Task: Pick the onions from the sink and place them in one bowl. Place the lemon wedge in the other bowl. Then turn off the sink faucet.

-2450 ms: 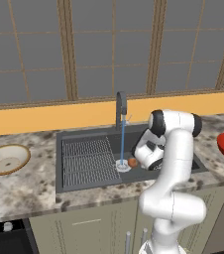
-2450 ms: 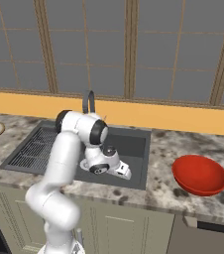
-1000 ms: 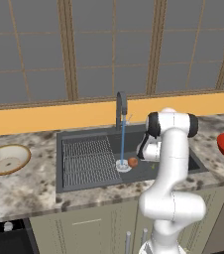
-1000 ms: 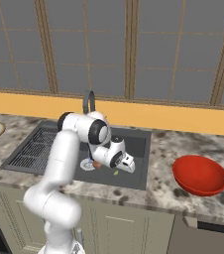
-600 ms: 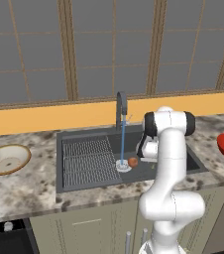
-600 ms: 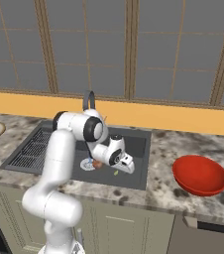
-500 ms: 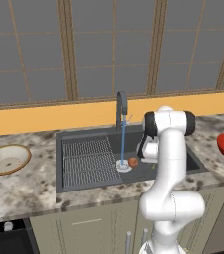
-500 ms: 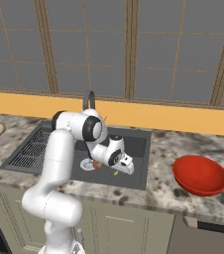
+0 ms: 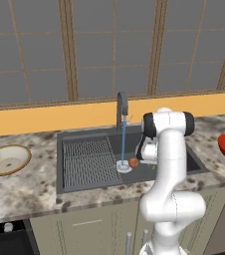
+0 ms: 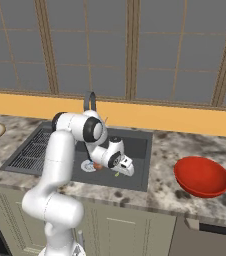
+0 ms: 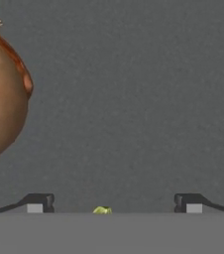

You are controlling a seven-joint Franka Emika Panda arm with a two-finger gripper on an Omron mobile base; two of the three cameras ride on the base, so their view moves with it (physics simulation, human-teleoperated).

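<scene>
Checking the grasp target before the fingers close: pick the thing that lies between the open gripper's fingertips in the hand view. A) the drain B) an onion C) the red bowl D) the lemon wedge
D: in the hand view the lemon wedge sits on the sink floor between the open gripper's fingertips, while the onion lies off to one side.

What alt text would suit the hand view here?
The open gripper hangs low over the dark grey sink floor, with the tiny pale yellow lemon wedge between its fingertips at the bottom edge. A round orange-brown onion sits at the left edge.
</scene>
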